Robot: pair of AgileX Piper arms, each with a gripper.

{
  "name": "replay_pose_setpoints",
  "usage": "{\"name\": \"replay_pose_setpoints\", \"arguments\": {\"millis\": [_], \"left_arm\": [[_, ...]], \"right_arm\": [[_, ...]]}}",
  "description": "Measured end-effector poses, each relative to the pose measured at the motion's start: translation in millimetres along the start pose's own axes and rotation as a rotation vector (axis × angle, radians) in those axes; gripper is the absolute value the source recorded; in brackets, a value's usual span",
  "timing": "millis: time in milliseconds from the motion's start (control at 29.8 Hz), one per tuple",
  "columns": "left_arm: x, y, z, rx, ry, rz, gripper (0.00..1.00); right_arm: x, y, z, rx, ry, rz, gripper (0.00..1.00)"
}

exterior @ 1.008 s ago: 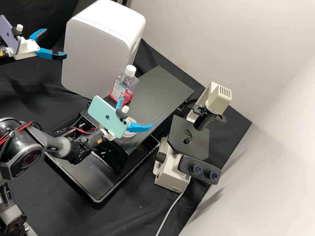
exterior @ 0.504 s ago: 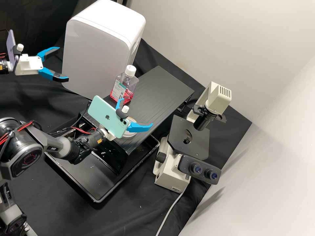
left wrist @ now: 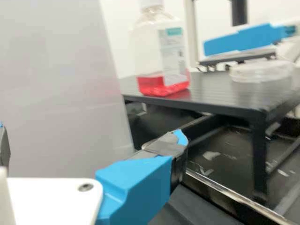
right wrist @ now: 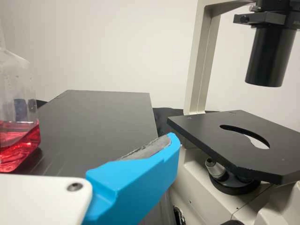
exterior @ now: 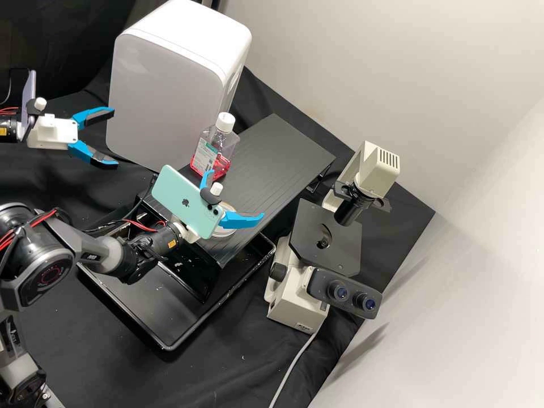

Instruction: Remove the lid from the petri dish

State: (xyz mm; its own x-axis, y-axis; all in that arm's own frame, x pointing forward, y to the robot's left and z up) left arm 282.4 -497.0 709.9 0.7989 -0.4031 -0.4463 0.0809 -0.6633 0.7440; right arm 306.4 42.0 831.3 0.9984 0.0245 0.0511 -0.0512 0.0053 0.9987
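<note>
Nearest, the right arm [exterior: 107,252] comes in from 8 o'clock over the black tray [exterior: 164,309]. The right gripper [exterior: 235,195] hangs, jaws wide apart, at the near 7 o'clock corner of the raised black platform [exterior: 283,158]. The petri dish [left wrist: 265,75] sits flat on that corner, below the blue fingers [exterior: 243,218]. Its lid [left wrist: 262,65] looks to be on, though I cannot tell whether either finger touches it. The microscope [exterior: 323,266] stands at 4 o'clock from the dish, and a flask [exterior: 214,148] of red liquid at 11 o'clock on the platform. Farther off, at 10 o'clock, the left gripper [exterior: 113,137] hangs beside the white box [exterior: 170,85], jaws apart and holding nothing. The step in hand looks like the approach to the lid. Next, the right gripper would need to settle level with the lid's rim alone, close gently and lift straight up, leaving the base behind.
</note>
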Motion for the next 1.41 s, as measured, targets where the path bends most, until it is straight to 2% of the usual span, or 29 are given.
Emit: {"name": "replay_pose_setpoints", "arguments": {"millis": [269, 336, 370, 470, 538, 605, 739, 907, 1008, 1109, 1310, 1411], "left_arm": [[8.7, -13.3, 14.0, -0.004, -0.063, -0.04, 1.0], [11.0, -17.5, 18.5, 0.014, -0.08, -0.051, 1.0], [12.7, -21.2, 22.6, 0.039, -0.095, -0.061, 1.0], [15.6, -27.5, 30.5, 0.077, -0.113, -0.075, 1.0], [17.2, -31.9, 36.3, 0.089, -0.121, -0.085, 1.0], [19.1, -37.7, 40.9, 0.082, -0.123, -0.1, 1.0], [21.3, -45.8, 50.5, 0.09, -0.144, -0.121, 1.0], [21.9, -50.2, 56.9, 0.089, -0.166, -0.134, 1.0], [22.1, -50.3, 55.5, 0.071, -0.149, -0.134, 1.0], [22.2, -50.2, 55.1, 0.024, -0.14, -0.137, 1.0], [18.9, -46.2, 55.9, -0.039, -0.137, -0.134, 1.0], [17.0, -42.5, 56.5, -0.08, -0.135, -0.128, 1.0]], "right_arm": [[-0.1, 0.0, 0.0, 0.0, 0.0, 0.0, 1.0], [-0.1, 0.0, 0.0, 0.0, 0.0, 0.0, 1.0], [-0.1, 0.0, 0.0, 0.0, 0.0, 0.0, 1.0], [-0.1, 0.0, 0.0, 0.0, 0.0, 0.0, 1.0], [-0.1, 0.0, 0.0, 0.0, 0.0, 0.0, 1.0], [-0.1, 0.0, 0.0, 0.0, 0.0, 0.0, 1.0], [-0.1, 0.0, 0.0, 0.0, 0.0, 0.0, 1.0], [-0.1, 0.0, 0.0, 0.0, 0.0, 0.0, 1.0], [-0.1, 0.0, 0.0, 0.0, 0.0, 0.0, 1.0], [-0.1, 0.0, 0.0, 0.0, 0.0, 0.0, 1.0], [-0.1, 0.0, 0.0, 0.0, 0.0, 0.0, 1.0], [-0.1, 0.0, 0.0, 0.0, 0.0, 0.0, 1.0]]}}
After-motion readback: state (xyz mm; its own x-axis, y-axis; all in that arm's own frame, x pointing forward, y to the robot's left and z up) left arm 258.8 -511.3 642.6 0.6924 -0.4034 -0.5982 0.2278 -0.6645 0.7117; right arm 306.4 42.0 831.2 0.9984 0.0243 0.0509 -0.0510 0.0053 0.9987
